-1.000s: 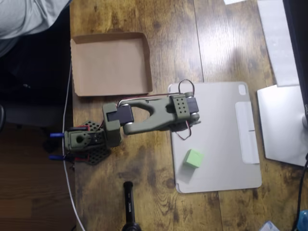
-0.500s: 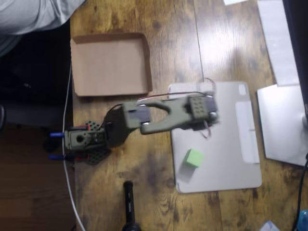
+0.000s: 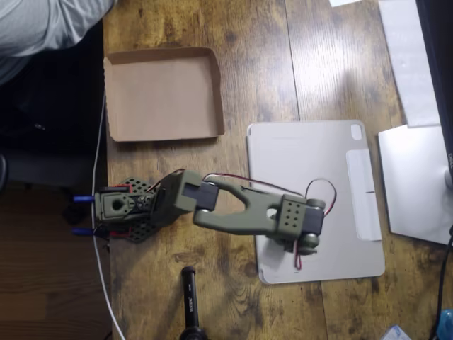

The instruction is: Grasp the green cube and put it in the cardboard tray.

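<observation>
One rectangular brown cardboard tray [image 3: 163,95], grainy wooden table [image 3: 248,64]

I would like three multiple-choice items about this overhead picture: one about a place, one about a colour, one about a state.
1. Where is the olive-green robot arm's wrist end?
A. over the shallow brown cardboard tray
B. over the flat grey tablet cover
C. over the bare wood at the top

2. What colour is the looped wire at the wrist?
A. red
B. blue
C. yellow

3. What is the state of the tray?
A. holds a cube
B. empty
C. turned upside down

Answers:
1 B: the arm reaches across the tablet cover's lower half.
2 A: the wire shows red.
3 B: the tray's plain bottom is bare.
</observation>
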### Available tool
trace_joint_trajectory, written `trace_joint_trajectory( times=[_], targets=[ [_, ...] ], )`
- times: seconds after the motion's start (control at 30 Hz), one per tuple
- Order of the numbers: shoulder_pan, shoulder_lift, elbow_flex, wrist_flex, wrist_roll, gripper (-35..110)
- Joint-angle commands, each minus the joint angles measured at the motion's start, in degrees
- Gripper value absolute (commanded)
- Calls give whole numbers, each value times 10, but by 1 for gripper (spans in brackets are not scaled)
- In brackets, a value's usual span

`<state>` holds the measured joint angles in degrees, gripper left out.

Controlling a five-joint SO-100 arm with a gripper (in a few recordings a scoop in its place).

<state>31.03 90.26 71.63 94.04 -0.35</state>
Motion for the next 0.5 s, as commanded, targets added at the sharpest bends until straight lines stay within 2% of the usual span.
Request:
trace_joint_trajectory(
  times=[0.0, 0.47],
  targets=[
    [-9, 39, 14, -27, -1, 12],
    [-49, 46, 87, -114, 19, 13]
  ],
)
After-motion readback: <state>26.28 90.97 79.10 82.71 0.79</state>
